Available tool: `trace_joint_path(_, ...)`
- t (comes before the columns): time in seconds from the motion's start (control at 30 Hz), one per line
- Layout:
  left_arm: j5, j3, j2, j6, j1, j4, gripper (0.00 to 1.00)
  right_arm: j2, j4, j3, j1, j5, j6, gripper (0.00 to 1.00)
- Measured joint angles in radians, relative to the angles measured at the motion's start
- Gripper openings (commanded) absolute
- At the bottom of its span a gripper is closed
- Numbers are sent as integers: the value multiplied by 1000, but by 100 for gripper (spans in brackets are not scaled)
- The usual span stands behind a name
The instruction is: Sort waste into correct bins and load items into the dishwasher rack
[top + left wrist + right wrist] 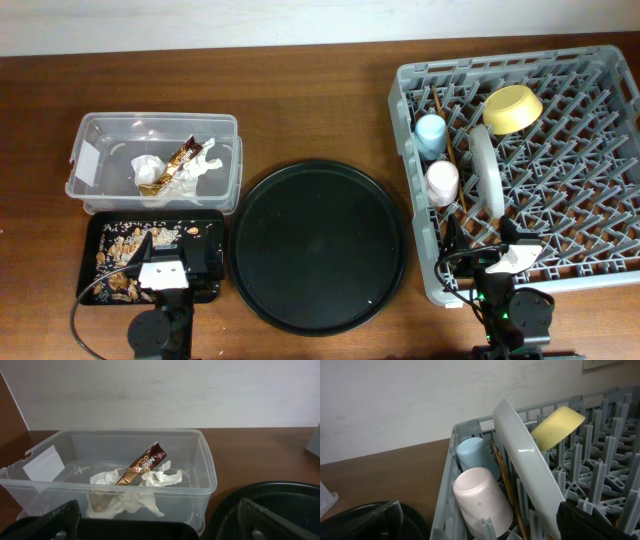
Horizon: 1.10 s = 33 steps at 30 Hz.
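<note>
The grey dishwasher rack (560, 130) holds the light-blue cup (431, 133), the pink cup (441, 183), the yellow bowl (512, 108), the pale plate (487, 172) on edge and the chopsticks (447, 140). The clear tub (90, 140) holds the white napkin (150, 172) and the gold-brown wrapper (183, 160). The shallow black tray (95, 235) holds food scraps (120, 245). My left gripper (157, 532) is open and empty over that tray. My right gripper (480, 530) is open and empty at the rack's front left corner. The right wrist view shows the pink cup (480, 500), blue cup (472, 455), plate (525, 460) and bowl (557, 427).
A large round black tray (318, 245) lies between the bins and the rack. The wall runs along the table's far edge. The tub (210, 475) with wrapper (142, 462) and napkin (125, 500) fills the left wrist view.
</note>
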Motion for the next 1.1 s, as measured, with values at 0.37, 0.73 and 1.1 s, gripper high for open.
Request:
trace_joint_path(0.37,0,0,0,0,0,0,99,0,-3,0,0,0,-307,99)
trace_joint_path(0.73,0,0,0,0,0,0,99,0,-3,0,0,0,-418,99)
trace_joint_path(1.1,0,0,0,0,0,0,99,0,-3,0,0,0,-423,99)
